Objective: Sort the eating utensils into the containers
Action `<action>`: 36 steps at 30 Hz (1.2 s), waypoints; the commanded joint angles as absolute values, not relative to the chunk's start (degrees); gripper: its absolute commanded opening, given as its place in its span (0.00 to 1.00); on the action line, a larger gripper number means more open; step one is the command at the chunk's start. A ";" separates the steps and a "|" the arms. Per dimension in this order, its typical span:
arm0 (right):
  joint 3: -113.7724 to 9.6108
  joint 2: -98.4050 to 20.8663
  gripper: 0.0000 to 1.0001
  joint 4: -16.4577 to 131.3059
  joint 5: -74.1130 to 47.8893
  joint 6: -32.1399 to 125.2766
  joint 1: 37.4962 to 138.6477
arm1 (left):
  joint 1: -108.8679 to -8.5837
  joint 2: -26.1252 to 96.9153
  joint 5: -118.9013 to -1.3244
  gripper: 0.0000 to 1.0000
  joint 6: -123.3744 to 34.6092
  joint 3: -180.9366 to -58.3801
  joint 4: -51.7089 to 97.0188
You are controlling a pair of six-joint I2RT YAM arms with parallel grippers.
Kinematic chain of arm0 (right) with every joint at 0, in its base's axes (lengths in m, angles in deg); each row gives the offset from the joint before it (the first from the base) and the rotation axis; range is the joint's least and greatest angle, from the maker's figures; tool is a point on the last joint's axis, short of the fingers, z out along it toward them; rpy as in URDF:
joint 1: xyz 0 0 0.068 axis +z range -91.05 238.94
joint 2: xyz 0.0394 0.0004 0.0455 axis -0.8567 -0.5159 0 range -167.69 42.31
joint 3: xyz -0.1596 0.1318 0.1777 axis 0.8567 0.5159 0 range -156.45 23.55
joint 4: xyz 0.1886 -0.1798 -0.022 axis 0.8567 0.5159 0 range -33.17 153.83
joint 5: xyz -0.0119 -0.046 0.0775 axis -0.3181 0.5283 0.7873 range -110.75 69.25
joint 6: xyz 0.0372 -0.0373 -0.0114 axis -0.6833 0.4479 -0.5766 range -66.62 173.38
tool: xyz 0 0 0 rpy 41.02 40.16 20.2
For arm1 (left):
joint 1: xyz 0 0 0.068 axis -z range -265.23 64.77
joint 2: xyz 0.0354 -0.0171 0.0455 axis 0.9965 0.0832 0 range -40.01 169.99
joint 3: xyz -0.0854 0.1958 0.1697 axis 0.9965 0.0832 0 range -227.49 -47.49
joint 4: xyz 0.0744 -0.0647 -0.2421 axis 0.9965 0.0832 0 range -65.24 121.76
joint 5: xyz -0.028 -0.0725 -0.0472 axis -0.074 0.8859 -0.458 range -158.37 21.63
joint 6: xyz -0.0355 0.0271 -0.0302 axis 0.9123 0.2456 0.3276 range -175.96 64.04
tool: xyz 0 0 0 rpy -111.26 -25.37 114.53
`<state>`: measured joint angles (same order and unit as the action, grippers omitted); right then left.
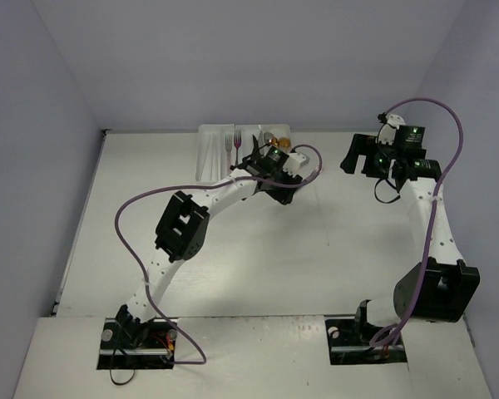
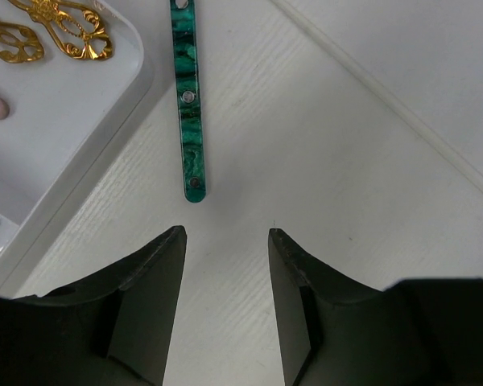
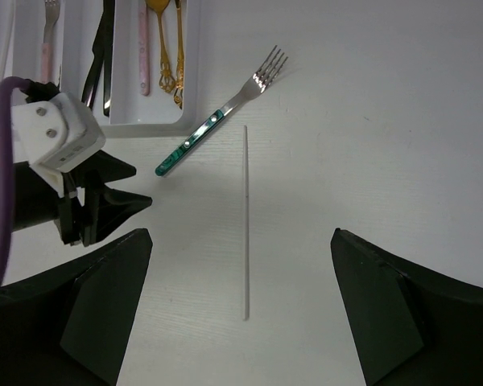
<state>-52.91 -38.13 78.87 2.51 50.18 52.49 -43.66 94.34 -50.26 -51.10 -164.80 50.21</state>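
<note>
A teal-handled fork (image 3: 225, 108) lies on the table just outside the white tray (image 3: 157, 121), tines pointing away from it. My left gripper (image 2: 225, 233) is open and empty, its tips a short way from the end of the teal handle (image 2: 187, 104). In the tray are a pink-handled fork (image 3: 47, 32), black knives (image 3: 103, 48), a pink-handled piece (image 3: 143, 48) and gold spoons (image 3: 171, 56). The right gripper (image 3: 241, 237) stands wide open over the table, nothing in its grip. From above, the left gripper (image 1: 258, 162) sits at the tray's (image 1: 206, 158) near right corner, and the fork is hidden under it.
A thin white chopstick lies on the table between the right gripper's fingers. Grey walls close the table at the back and sides. The right gripper (image 1: 353, 158) hangs right of the tray, well apart from the left arm.
</note>
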 commanded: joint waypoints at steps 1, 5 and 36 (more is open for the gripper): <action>-53.09 -35.73 0.91 75.82 4.11 49.52 52.00 | -44.09 93.49 -52.11 0.42 -50.25 -167.99 46.83; -53.18 -35.82 0.91 75.81 4.78 49.25 51.79 | -44.31 95.53 -52.86 0.42 -50.56 -169.46 46.81; -53.53 -35.41 0.91 75.90 5.77 48.71 51.56 | -43.85 99.59 -49.43 0.00 -47.50 -171.43 50.07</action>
<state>-52.91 -38.13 78.87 4.36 49.24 52.11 -44.27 105.82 -49.26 -47.71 -175.41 46.88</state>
